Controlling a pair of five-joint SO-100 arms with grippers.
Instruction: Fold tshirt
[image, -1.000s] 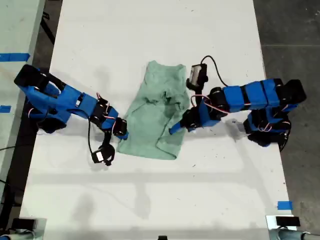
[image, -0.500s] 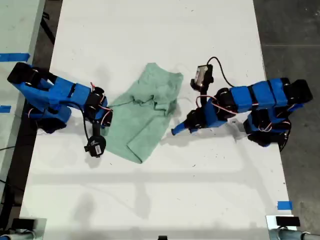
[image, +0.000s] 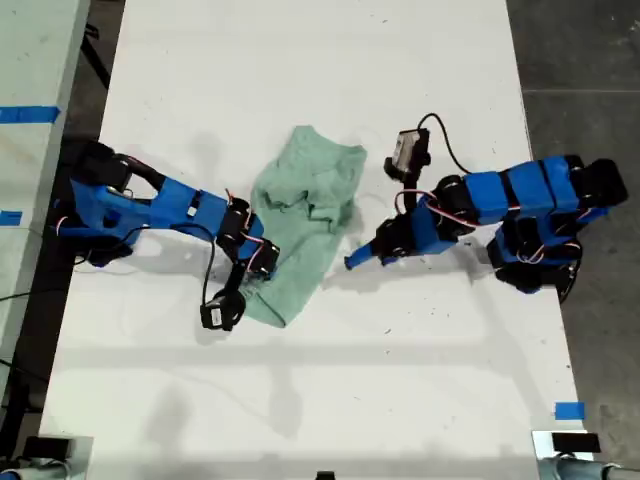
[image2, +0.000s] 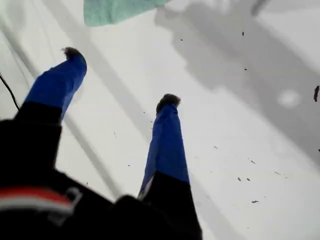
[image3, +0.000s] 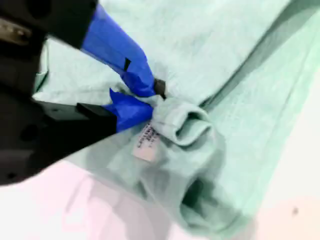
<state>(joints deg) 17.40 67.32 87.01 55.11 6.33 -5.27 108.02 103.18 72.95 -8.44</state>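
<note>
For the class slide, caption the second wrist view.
My second end effector pinches a bunched fold of the mint tshirt beside its white label.

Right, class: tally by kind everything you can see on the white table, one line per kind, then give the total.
T-shirt: 1, the mint-green tshirt
Robot arms: 2, my first tool open over bare table, my second tool shut on the cloth
White label: 1
Total: 4

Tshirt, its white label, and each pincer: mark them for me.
tshirt (image: 305, 215): exterior view, middle of the crumpled cloth.
white label (image3: 145, 143): second wrist view, its face.
my first pincer (image2: 120, 75): first wrist view, between open tips.
my second pincer (image3: 150, 99): second wrist view, where tips pinch cloth.
</note>
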